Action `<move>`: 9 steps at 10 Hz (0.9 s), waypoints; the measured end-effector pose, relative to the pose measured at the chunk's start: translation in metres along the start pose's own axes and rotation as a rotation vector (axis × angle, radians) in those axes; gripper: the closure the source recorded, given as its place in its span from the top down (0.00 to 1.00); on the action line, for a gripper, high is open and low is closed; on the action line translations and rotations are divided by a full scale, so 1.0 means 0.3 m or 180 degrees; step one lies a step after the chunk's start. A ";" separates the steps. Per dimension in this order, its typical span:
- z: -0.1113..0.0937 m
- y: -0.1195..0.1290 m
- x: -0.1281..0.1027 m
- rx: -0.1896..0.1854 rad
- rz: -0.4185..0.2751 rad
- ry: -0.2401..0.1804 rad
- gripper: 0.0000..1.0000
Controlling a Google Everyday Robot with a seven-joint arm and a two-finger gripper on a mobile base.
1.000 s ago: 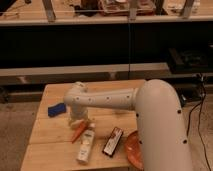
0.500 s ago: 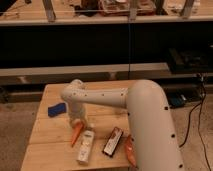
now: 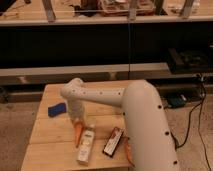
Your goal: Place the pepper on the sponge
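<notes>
text: none legible | bottle (image 3: pixel 85 145) label: unreadable | gripper (image 3: pixel 76 121): closed on pepper (image 3: pixel 78 134) top

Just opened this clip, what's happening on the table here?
The robot's single arm reaches down over the wooden table, and its pincer sits shut at the upper end of the orange pepper, apparently gripping it. The pepper lies on the table, not yet lifted, beside a pale bottle and a black box. The blue sponge, where it should go, lies apart, toward the picture's left.

A wooden table (image 3: pixel 50 136) stands on speckled floor (image 3: pixel 12 125) before dark shelving (image 3: pixel 90 50), cables (image 3: pixel 199 111) trailing right.
</notes>
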 end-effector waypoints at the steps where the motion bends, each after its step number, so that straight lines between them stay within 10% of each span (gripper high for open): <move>1: 0.000 0.000 0.000 0.0000 0.0000 0.0000 0.02; 3: -0.030 0.018 -0.001 0.0176 0.0170 0.0012 0.02; 9: -0.145 -0.044 0.089 0.0203 0.0193 0.0043 0.02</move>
